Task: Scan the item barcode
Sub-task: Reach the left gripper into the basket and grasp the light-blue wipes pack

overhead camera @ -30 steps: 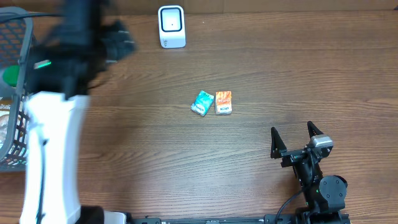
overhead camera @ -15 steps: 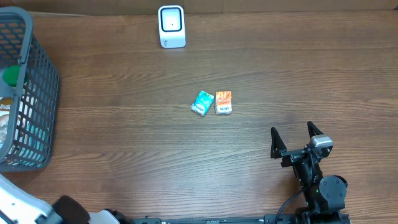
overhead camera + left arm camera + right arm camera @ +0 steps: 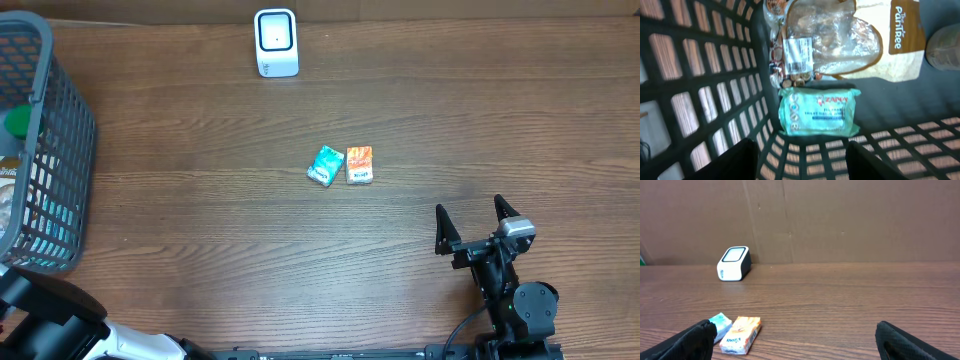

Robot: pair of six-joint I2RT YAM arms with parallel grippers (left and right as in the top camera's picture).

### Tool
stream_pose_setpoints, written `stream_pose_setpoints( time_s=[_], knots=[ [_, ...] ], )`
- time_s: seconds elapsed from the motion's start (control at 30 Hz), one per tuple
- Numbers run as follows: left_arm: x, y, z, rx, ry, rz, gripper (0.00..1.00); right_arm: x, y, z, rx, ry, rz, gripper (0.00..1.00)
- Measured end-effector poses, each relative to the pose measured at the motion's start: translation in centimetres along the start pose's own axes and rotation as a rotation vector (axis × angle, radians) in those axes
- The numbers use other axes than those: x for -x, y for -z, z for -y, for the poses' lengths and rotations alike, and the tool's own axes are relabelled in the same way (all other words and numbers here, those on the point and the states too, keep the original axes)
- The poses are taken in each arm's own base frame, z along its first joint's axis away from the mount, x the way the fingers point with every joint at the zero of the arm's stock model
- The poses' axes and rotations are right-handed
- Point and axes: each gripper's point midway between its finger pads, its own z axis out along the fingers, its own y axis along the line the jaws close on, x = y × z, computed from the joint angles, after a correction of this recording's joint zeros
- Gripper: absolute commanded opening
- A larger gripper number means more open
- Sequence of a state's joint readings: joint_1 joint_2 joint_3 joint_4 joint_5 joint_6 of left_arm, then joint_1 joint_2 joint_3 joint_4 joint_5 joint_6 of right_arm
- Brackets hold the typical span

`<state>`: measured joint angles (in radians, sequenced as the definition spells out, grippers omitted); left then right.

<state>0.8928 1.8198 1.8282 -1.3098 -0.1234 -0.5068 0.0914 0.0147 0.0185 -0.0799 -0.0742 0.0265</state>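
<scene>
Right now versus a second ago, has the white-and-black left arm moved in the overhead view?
Yes. The left arm has moved from beside the grey mesh basket, down to the bottom-left corner below the basket.

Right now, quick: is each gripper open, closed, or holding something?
Left gripper: open, holding nothing.
Right gripper: open, holding nothing.

The brown wooden table (image 3: 200,200) is viewed straight down from overhead. The grey plastic lattice basket (image 3: 75,150) is seen at close range by the left wrist camera. The white box-shaped scanner (image 3: 276,42) is shared with the low, forward-facing right wrist view.
</scene>
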Motion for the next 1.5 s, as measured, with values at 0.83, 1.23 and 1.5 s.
stream_pose_setpoints(
  time_s=[0.83,1.23,1.5],
  knots=[
    [0.7,-4.2,4.4,-0.175,-0.295,-0.013,0.62,0.0,0.0,0.0,0.000,0.000,0.000,1.00],
    [-3.5,-12.2,6.9,-0.227,-0.409,-0.252,0.64,0.0,0.0,0.0,0.000,0.000,0.000,1.00],
    [-5.4,-13.6,8.4,-0.243,-0.490,-0.300,0.66,0.0,0.0,0.0,0.000,0.000,0.000,1.00]
  ],
)
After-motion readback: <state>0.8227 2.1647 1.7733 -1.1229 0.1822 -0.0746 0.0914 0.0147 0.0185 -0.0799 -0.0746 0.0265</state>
